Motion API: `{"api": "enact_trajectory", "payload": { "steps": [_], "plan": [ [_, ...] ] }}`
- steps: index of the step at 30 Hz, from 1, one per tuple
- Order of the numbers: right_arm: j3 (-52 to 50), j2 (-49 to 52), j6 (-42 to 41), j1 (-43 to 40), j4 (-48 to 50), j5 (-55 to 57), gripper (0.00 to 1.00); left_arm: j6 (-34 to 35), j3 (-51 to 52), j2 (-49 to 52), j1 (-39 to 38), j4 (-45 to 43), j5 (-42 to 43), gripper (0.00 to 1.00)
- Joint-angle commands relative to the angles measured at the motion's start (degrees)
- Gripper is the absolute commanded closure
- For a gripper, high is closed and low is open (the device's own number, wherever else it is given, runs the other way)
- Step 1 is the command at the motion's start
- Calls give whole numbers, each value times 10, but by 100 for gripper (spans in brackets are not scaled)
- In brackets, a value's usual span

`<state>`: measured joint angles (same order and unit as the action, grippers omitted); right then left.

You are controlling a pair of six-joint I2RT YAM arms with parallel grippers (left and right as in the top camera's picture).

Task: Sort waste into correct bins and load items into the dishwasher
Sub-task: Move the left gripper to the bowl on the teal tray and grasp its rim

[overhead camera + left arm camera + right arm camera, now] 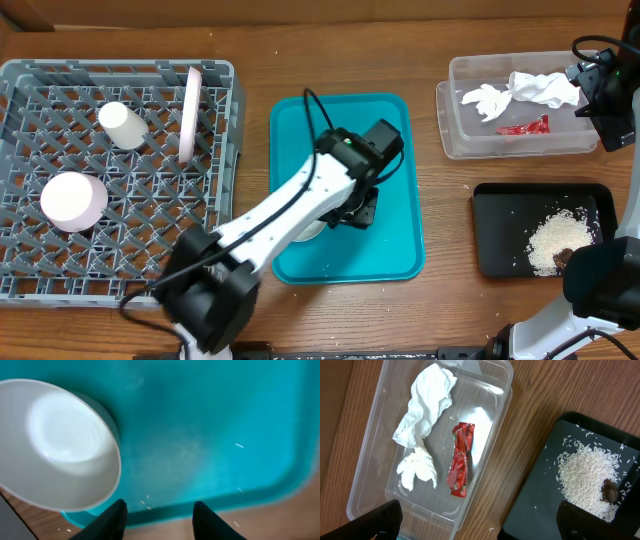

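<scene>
Left gripper (162, 519) hovers over the teal tray (215, 420), jaws partly apart, empty. The white bowl (60, 440) sits on that tray just beside it. Right gripper (485, 525), well right of the tray, gapes wide.

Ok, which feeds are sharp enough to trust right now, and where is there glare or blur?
Left wrist: soft and smeared, the grey-white bowl has a washed-out highlight inside, teal tray edges fuzzy. Right wrist: crisp, single rice grains readable, one glare patch on the clear tub floor. Overhead: sharp, evenly lit.
</scene>
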<state>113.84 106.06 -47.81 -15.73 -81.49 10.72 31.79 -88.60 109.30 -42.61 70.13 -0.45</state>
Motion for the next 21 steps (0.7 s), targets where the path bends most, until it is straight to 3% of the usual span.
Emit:
{"api": "enact_trajectory", "payload": {
  "steps": [1, 11, 13, 16, 21],
  "plan": [
    [7, -12, 0, -1, 2, 3, 0, 21, 4, 32, 7, 0, -37, 57],
    [7, -12, 0, -1, 2, 3, 0, 37, 5, 40, 27, -3, -72, 49],
    [7, -12, 0, -1, 2, 3, 0, 58, 12, 40, 27, -5, -62, 50],
    [6, -12, 0, -1, 2, 3, 0, 70, 37, 40, 22, -28, -15, 61],
    [7, -12, 0, -1, 2, 3, 0, 71, 76, 40, 16, -78, 4, 59]
  ]
}}
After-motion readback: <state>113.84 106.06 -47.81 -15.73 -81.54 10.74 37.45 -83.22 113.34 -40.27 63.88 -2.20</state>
